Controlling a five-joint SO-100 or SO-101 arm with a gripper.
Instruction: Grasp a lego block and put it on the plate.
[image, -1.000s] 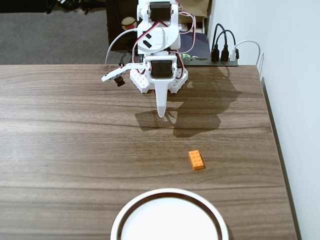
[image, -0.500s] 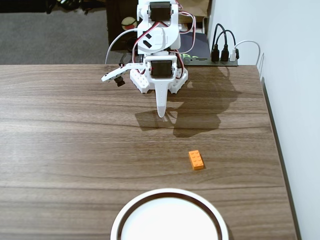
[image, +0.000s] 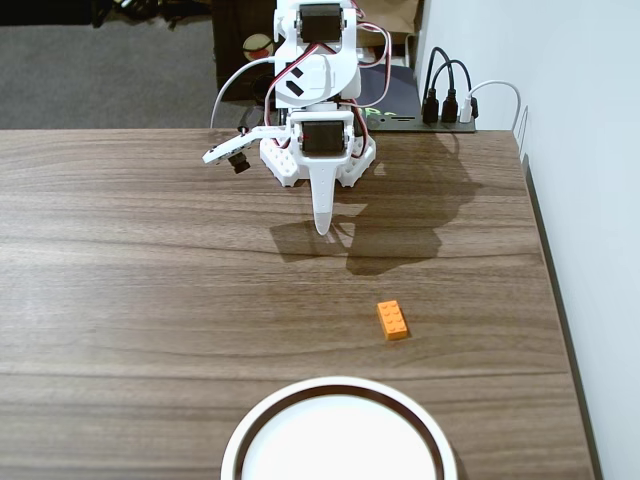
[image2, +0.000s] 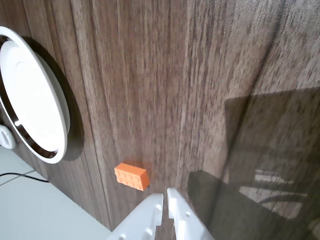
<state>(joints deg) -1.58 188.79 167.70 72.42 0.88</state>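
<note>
Orange brick lies loose on the wooden table; arm parked at the far edge.

In the fixed view, the plate (image: 338, 428) sits nearest, then the lego block (image: 392, 320) flat on the table (image: 140, 300), apart from its rim. Farther back the gripper (image: 322, 224) hangs empty, fingers pressed together, clear of the block.

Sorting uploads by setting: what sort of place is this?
Probably an office or home desk: a wood-grain table against a white wall, grey carpet behind it, and a hub with plugged cables.
</note>
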